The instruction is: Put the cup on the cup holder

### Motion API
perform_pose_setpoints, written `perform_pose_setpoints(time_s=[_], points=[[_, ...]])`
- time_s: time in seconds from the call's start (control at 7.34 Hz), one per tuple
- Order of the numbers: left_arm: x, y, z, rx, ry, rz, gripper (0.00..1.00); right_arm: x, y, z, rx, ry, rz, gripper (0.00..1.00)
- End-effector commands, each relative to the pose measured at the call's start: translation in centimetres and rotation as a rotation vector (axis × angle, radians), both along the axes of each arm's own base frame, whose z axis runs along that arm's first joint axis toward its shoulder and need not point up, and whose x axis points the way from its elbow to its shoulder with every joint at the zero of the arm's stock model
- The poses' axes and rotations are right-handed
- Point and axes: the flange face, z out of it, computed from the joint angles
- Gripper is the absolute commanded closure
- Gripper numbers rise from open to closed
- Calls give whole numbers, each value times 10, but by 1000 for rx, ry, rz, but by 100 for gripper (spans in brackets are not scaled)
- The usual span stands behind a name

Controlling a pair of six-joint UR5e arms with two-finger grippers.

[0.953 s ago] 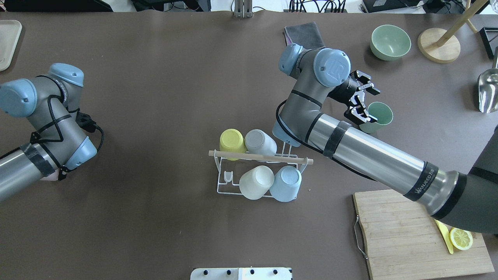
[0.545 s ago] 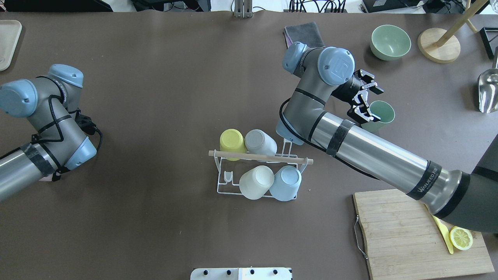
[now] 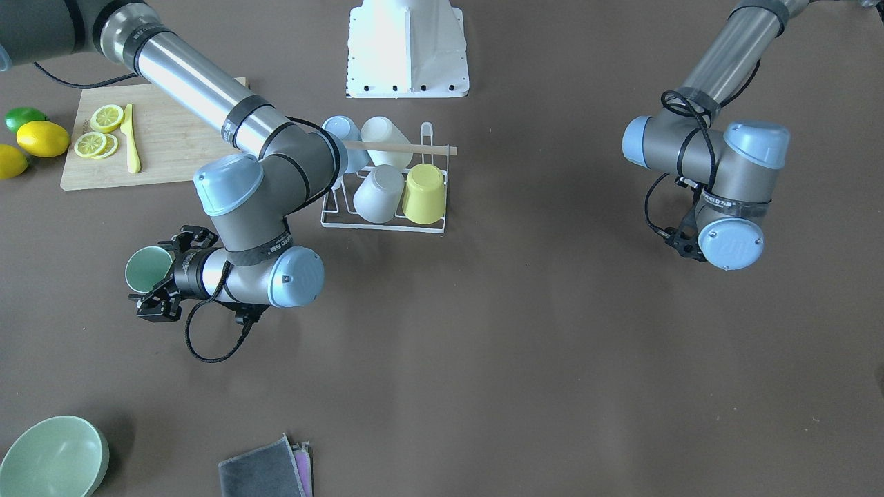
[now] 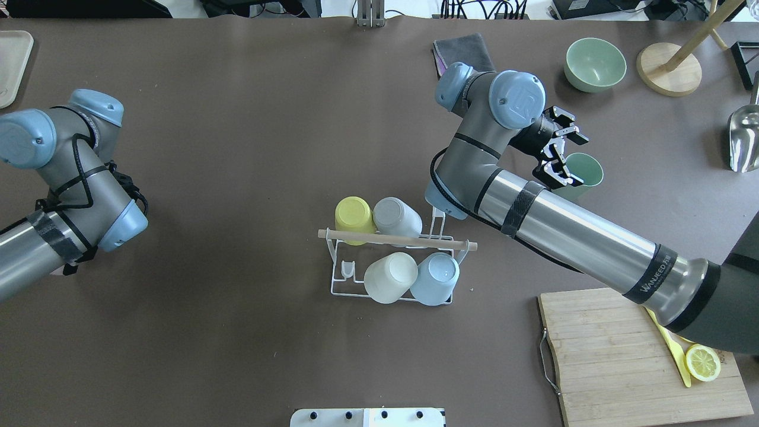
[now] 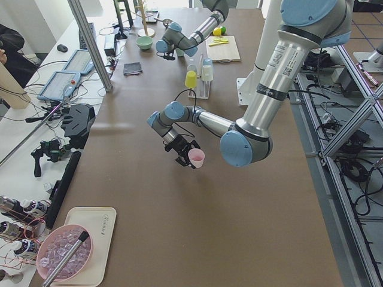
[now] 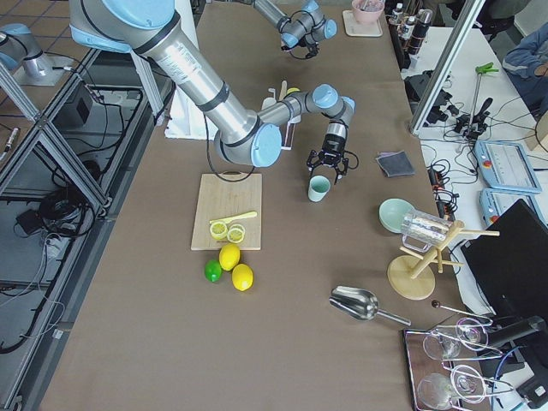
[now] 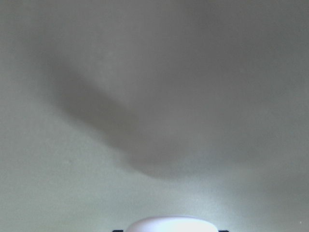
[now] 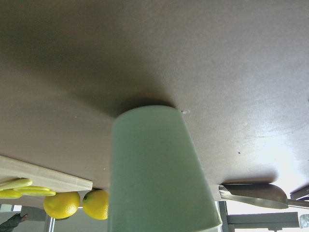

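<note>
The green cup (image 4: 584, 169) stands upright on the brown table (image 4: 267, 148), on the robot's right side, well apart from the cup holder (image 4: 397, 239) and between the green bowl (image 4: 595, 64) and the wooden cutting board (image 4: 628, 362). The right gripper (image 4: 568, 157) is beside the rim of this cup with its jaws apart. In the front-facing view the cup's mouth shows between the two black fingers (image 3: 155, 307), and in the right side view the gripper is just beside the cup. Whether a finger touches the rim, I cannot tell. The right wrist camera looks down along the cup's green wall to the table, with two lemons (image 8: 79, 204) at the lower edge.

The cup holder is near the middle of the table, its wooden rod across the top. Four cups sit upside down and tilted on its pegs: a yellow cup (image 4: 354, 213) and a grey cup (image 4: 396, 216) on the far row, a cream cup (image 4: 390, 277) and a pale blue cup (image 4: 436, 279) on the near row. One bare peg (image 4: 348, 270) stands at the left end of the near row and another (image 4: 437, 222) at the right end of the far row.

The left gripper (image 5: 182, 146) is low over the table on the robot's left side, well apart from the holder, hidden under its own arm in the overhead view. In the left side view a pink cup (image 5: 196, 158) is at its tip, but I cannot tell how its jaws stand. On the cutting board lie lemon slices (image 4: 702, 363) and a yellow knife (image 4: 676, 350).
</note>
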Motion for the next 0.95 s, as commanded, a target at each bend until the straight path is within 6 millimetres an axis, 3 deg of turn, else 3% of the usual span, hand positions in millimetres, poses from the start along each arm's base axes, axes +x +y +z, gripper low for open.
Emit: perform_pose_setpoints(time_s=[0.0,0.27,0.54,0.82], points=[[-41,-23,-6,17,-6,-61,100,0,0,-11,-19,-17,15,0],[-106,-54,-25,87,-25,-150,100,12,-6,-15,-54,-44,56,0],[-151,-72,-47,165,-5,-217,100,30,-19,-8,-95,-70,122,0],[-160,-89,-46,300,58,-265,100,47,-35,13,-167,-93,237,0]])
